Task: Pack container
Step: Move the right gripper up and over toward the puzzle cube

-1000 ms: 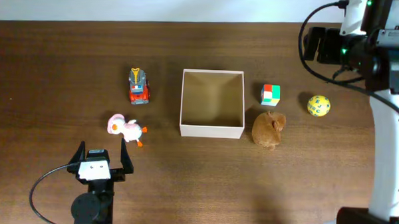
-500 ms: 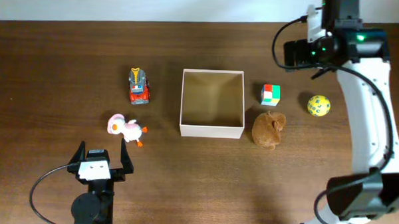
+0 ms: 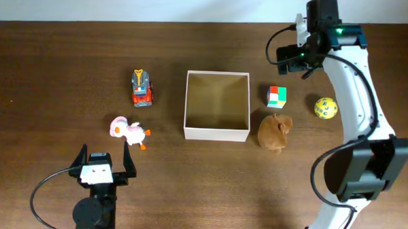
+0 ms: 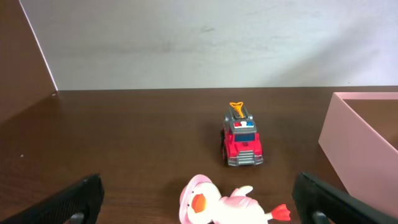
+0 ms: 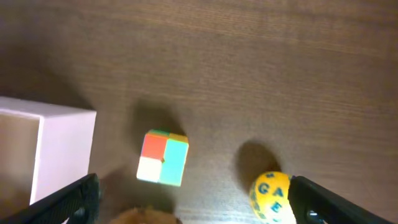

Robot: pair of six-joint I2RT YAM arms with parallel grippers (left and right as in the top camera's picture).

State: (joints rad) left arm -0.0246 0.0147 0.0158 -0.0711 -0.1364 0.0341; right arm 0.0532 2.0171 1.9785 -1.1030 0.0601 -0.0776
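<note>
The container (image 3: 216,134), a square white-walled box with a tan inside, stands mid-table with nothing in it. Left of it are a red toy truck (image 3: 141,88) and a pink-and-white duck (image 3: 128,131). Right of it are a coloured cube (image 3: 277,96), a brown plush (image 3: 275,132) and a yellow ball (image 3: 325,107). My left gripper (image 3: 105,152) is open and empty, just in front of the duck (image 4: 217,202). My right gripper (image 3: 292,56) is open and empty, raised behind the cube (image 5: 163,157) and the ball (image 5: 272,196).
The left wrist view shows the truck (image 4: 241,140) beyond the duck and the container's wall (image 4: 357,134) at right. The right wrist view shows the container's corner (image 5: 62,155) at left and the plush (image 5: 140,218) at the bottom edge. A white wall runs along the far table edge.
My right arm has swung left from the far right corner to a spot above and behind the cube. The left arm and all toys have stayed still.
</note>
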